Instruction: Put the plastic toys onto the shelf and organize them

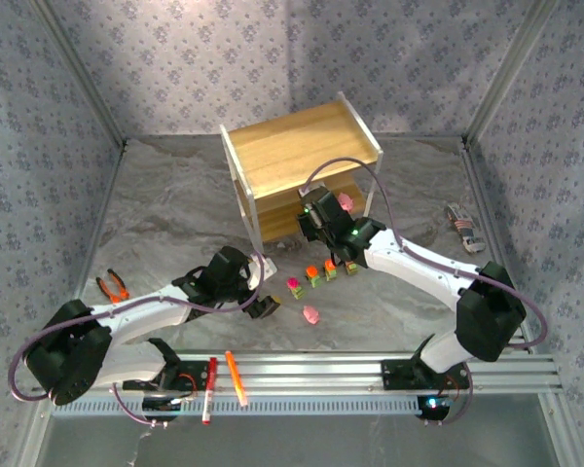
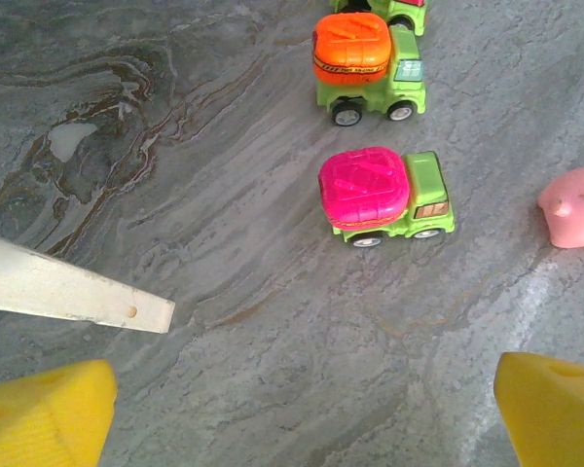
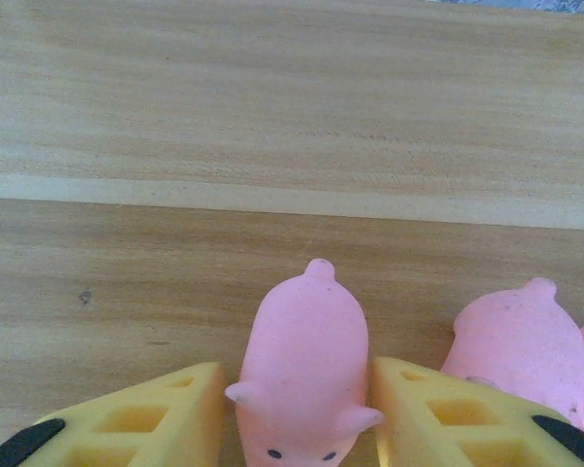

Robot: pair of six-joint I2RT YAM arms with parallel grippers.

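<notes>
Top external: high at near edge, looking down over whole tabletop [image 1: 165,224] and shelf [image 1: 297,146]. Left wrist: close, facing down on tabletop; magenta truck [image 2: 384,195] shared with top. Right wrist: very close on a shelf board.

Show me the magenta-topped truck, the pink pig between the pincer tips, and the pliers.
magenta-topped truck [image 2: 363,187]: left wrist view, on its top.
pink pig [image 3: 307,360]: right wrist view, on its back.
pliers [image 1: 114,286]: top external view, orange handles.
</notes>
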